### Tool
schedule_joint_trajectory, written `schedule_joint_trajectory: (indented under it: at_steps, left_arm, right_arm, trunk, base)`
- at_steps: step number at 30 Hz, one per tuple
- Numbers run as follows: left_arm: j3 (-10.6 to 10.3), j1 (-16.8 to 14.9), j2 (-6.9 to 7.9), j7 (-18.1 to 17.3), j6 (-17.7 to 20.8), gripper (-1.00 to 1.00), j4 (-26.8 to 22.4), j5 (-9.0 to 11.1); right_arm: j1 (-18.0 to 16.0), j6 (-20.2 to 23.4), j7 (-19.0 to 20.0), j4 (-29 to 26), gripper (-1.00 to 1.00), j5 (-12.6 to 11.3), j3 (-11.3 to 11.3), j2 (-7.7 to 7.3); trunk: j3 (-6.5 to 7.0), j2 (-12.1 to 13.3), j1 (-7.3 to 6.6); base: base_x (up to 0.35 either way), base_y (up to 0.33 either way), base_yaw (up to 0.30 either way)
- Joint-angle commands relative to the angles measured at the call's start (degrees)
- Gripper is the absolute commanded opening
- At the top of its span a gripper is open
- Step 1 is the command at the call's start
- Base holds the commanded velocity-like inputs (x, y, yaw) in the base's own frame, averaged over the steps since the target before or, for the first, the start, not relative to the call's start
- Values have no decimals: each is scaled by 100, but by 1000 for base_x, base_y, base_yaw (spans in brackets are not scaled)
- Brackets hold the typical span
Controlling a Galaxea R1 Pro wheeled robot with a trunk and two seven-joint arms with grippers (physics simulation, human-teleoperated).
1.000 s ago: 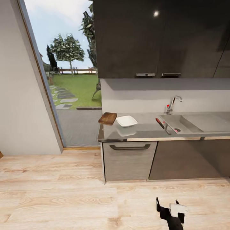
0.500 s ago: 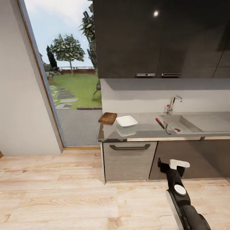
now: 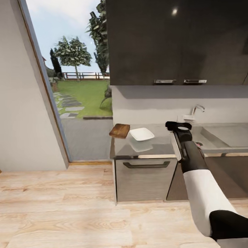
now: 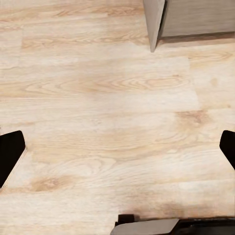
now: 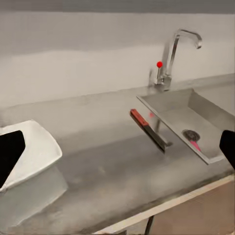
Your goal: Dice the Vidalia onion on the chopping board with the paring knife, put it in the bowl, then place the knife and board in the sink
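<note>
Grey countertop (image 5: 107,161) carries bowl (image 3: 142,134), paring knife (image 5: 147,126); right gripper (image 5: 117,147) spread wide.

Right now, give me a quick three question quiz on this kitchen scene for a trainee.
1. True or false: the bowl sits inside the sink.
2. What lies on the countertop beside the sink's rim: A) paring knife, B) spoon, C) sponge?
3. Which is nearer the countertop's doorway end, the chopping board or the bowl?

Key: 1 false, it is on the countertop. 2 A. 3 chopping board.
</note>
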Motion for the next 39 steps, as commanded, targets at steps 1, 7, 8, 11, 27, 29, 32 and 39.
schedule_joint_trajectory:
  at_steps: [1,7,8,11,27,29,32,39]
  left_arm:
    - [1,0,1,-5,-14,100,-3,-1]
    - [-7,0,1,-5,-13,100,-11,-2]
    - [-7,0,1,-5,-13,100,-11,-2]
    - [-8,0,1,-5,-13,100,-11,-2]
    - [-9,0,-15,3,-11,100,13,-2]
    - [-8,0,-18,3,-8,100,38,1]
    - [-3,-1,-23,3,-4,100,138,-1]
    - [-7,-4,-25,3,-9,100,217,-8]
  right_arm:
    - [-332,45,-19,372,100,-7,-4,54]
    - [-1248,35,-11,1661,100,-15,-2,387]
    - [-1292,42,-1,1722,100,-22,2,433]
    - [-1339,55,24,1786,100,-30,9,530]
    - [-1363,72,785,1841,100,-20,54,573]
    - [-1363,74,845,1853,100,-19,56,568]
    - [-1363,79,888,1879,100,-18,64,577]
    - [-1361,81,1348,2159,100,-5,82,583]
  trunk:
    - [-10,-9,6]
    - [-10,-9,6]
    - [-10,-9,6]
    - [-10,-9,6]
    - [-10,-9,6]
    - [-10,-9,6]
    - [-10,-9,6]
    - [-10,-9,6]
  base:
    - [272,239,0]
    - [270,249,0]
    - [269,256,0]
    - [269,258,0]
    - [320,113,0]
    - [338,-77,0]
    - [327,-129,0]
    - [284,-193,0]
